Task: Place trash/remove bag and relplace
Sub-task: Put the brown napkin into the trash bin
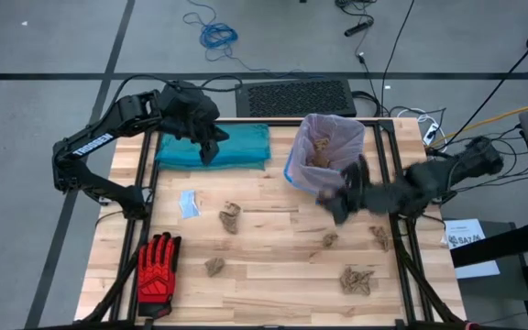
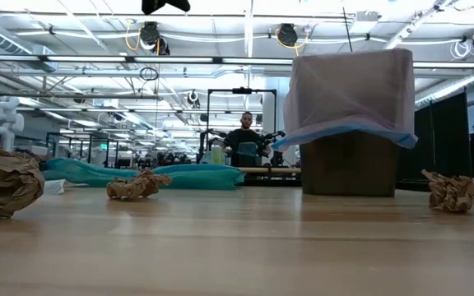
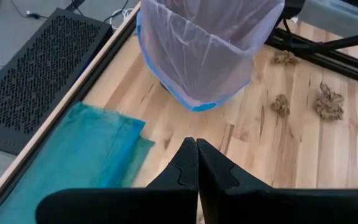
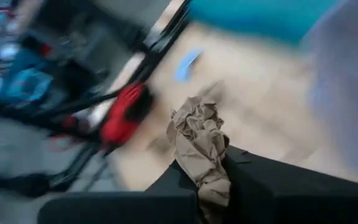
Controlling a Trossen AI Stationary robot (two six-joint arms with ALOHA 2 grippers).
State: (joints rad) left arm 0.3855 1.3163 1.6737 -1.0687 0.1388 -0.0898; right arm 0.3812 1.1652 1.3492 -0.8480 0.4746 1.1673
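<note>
A crumpled tan paper wad, creased and folded on itself, sits pinched between the right jaws, which are clenched on it. In the high view the right jaws hang just beside the bin, on its near side. The bag, a thin, crinkly, translucent pale pink liner, lines that bin, its top folded over the rim, with wads already inside. More wads lie scattered on the surface near those jaws. The left jaws are clenched on nothing, over the teal bag. A red glove lies well apart.
</note>
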